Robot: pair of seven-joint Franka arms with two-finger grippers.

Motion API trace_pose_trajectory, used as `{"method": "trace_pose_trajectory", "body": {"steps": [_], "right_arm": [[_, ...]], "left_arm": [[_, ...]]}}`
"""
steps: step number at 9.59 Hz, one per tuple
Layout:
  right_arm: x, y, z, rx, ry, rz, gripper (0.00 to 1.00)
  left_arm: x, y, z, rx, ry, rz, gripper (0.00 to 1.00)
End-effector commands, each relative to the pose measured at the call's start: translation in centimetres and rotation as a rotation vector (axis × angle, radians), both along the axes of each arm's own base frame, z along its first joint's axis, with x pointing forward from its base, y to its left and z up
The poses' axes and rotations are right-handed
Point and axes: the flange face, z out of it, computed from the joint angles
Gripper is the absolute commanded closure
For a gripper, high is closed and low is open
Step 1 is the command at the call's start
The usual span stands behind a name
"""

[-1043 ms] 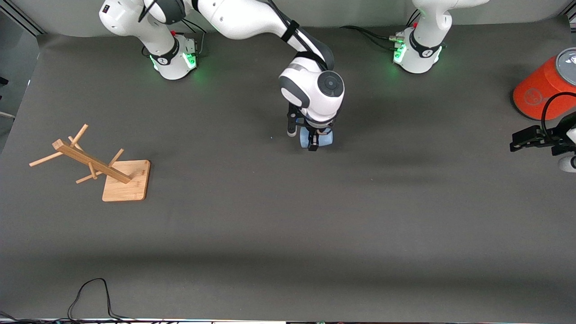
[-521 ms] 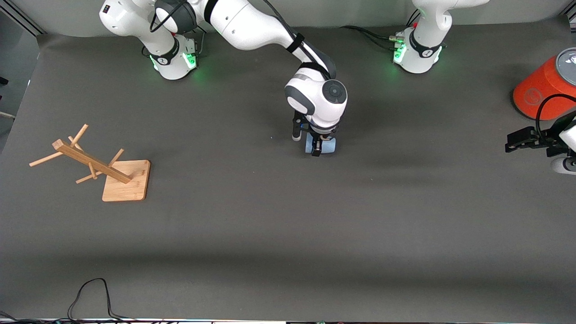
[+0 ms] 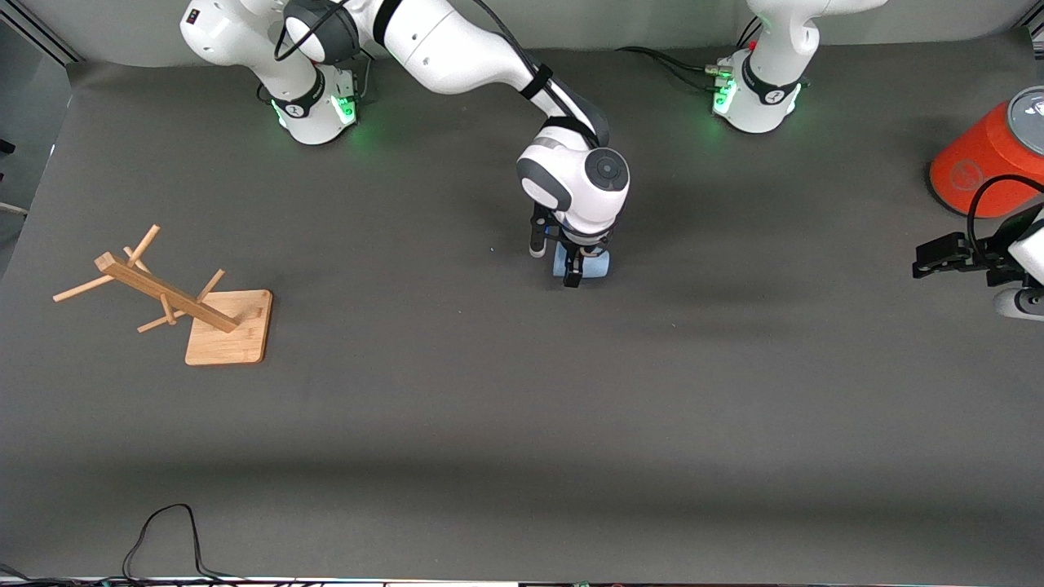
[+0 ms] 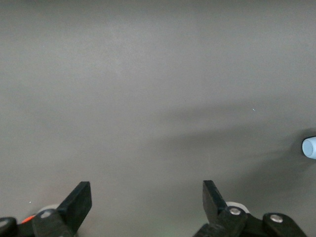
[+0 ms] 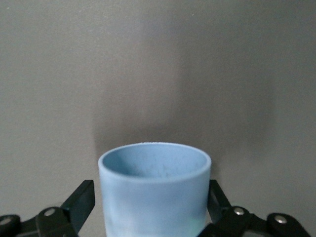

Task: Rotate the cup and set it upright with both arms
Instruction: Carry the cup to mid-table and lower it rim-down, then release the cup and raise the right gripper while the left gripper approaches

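- the small pale-blue cup lies on its side on the dark grey bench, near the middle.
- the right claw sits around it, fingers spread, not squeezing.
- the left claw waits open, over its own end.
- the cup is not upright yet; next the right claw should close on it.

pale-blue cup, on its side, mid-table, mouth sideways
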Motion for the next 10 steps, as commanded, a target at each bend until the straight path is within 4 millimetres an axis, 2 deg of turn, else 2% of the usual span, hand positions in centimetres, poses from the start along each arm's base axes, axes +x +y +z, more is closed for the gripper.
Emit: {"method": "trace_pose_trajectory", "body": {"steps": [1,3,5,6,7,8,9,10], "right_arm": [[0.7,0.4,3.4,0.029,-0.03,-0.012,0.0],[0.4,-0.2,6.6,-0.002,0.001,-0.018,0.0],[0.0,-1.0,11.6,-0.009,0.051,0.021,0.0],[0.7,-2.3,14.2,-0.016,0.082,0.054,0.0],[1.5,-4.2,17.3,-0.03,0.12,0.108,0.0],[2.4,-6.5,20.4,-0.037,0.162,0.179,0.0],[3.8,-9.2,23.2,-0.037,0.197,0.24,0.0],[5.0,-12.0,26.0,-0.03,0.234,0.323,0.0]], "left_arm": [[0.3,-0.3,-0.1,-0.009,-0.002,-0.014,0.0],[0.3,-0.9,-0.1,-0.009,0.0,-0.021,0.0],[0.9,-2.0,-1.3,-0.008,0.009,-0.031,0.0],[1.3,-3.0,-1.5,-0.007,-0.002,-0.041,0.0],[1.6,-4.7,-2.1,-0.005,-0.005,-0.066,0.0],[2.0,-7.5,-3.1,0.013,-0.004,-0.084,0.0],[2.2,-9.0,-3.6,0.02,0.002,-0.048,0.0],[2.4,-11.4,-4.5,0.026,-0.001,-0.038,0.0]]}}
